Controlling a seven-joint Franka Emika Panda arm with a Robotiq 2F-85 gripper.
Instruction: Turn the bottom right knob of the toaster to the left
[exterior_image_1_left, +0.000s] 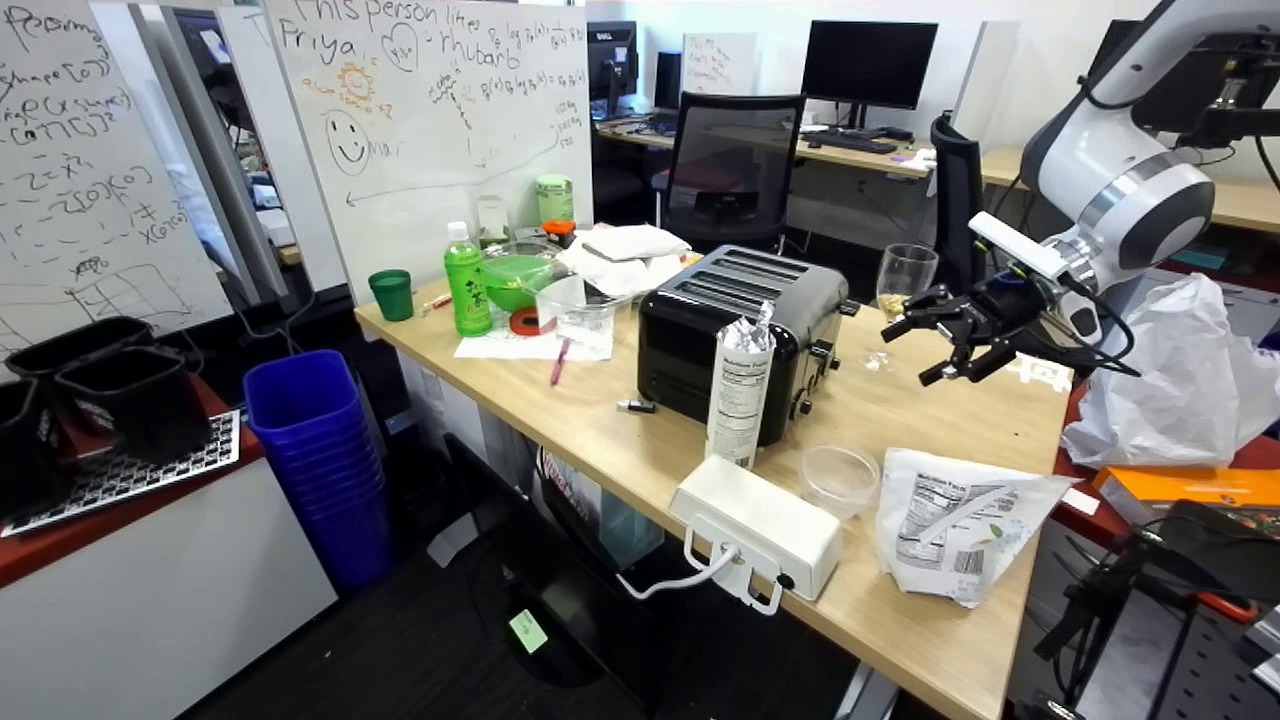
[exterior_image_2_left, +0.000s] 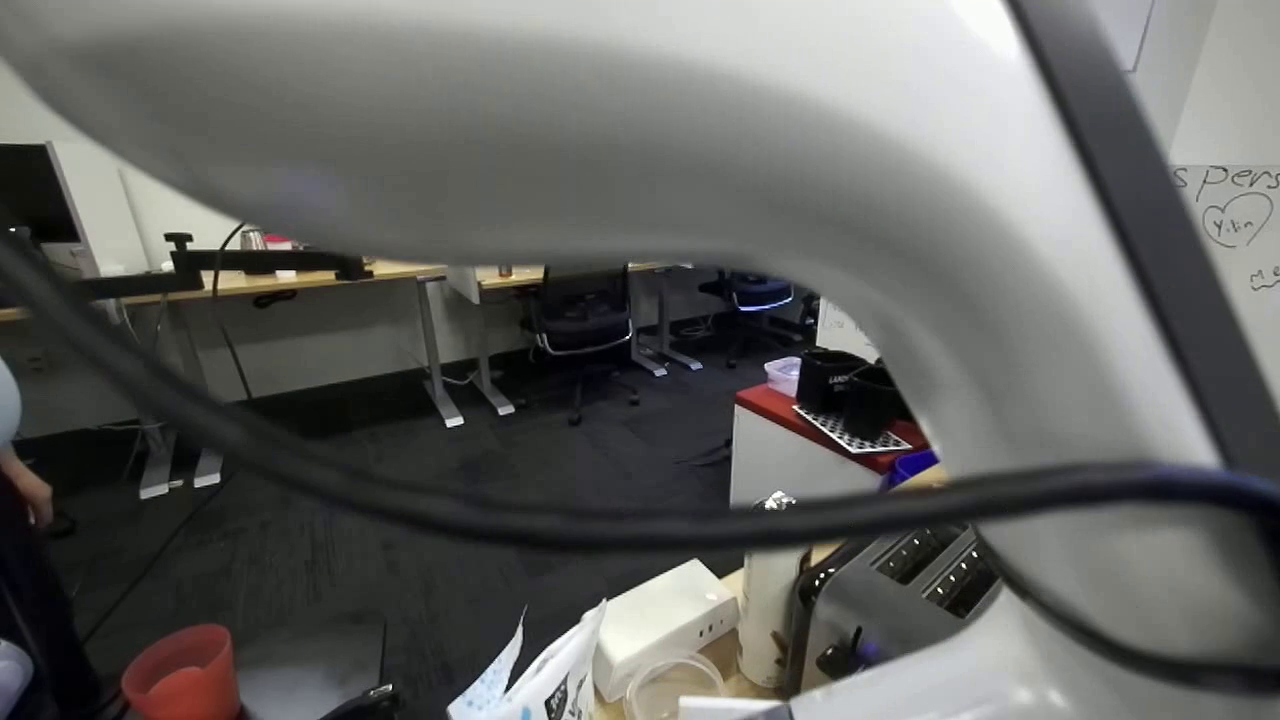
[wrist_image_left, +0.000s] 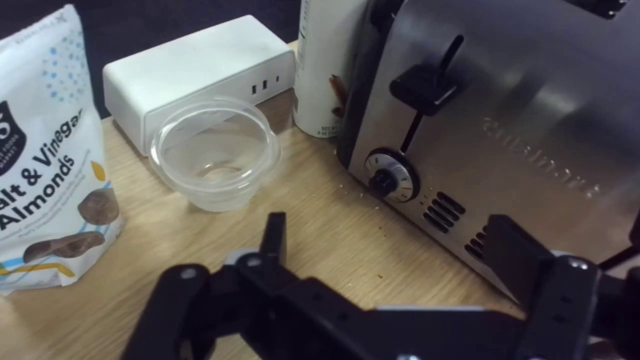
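Observation:
The toaster (exterior_image_1_left: 680, 350) stands on the table, black-topped with a brushed silver control face; it also shows in the wrist view (wrist_image_left: 525, 100) and partly behind the arm (exterior_image_2_left: 880, 610). A black knob on a silver dial (wrist_image_left: 384, 182) sits low on the left of that face in the wrist view, under a black lever (wrist_image_left: 424, 89). It shows in an exterior view (exterior_image_1_left: 803, 407). The face's right end is cut off, so its lower right knob is out of the wrist view. My gripper (exterior_image_1_left: 912, 353) is open, empty and apart from the toaster; its fingers (wrist_image_left: 387, 220) spread wide before the face.
A tall white can (wrist_image_left: 322, 70), a white power box (wrist_image_left: 195, 75), a clear plastic tub (wrist_image_left: 215, 155) and a white almond bag (wrist_image_left: 55, 160) stand left of the toaster in the wrist view. A wine glass (exterior_image_1_left: 905, 270) stands near the gripper.

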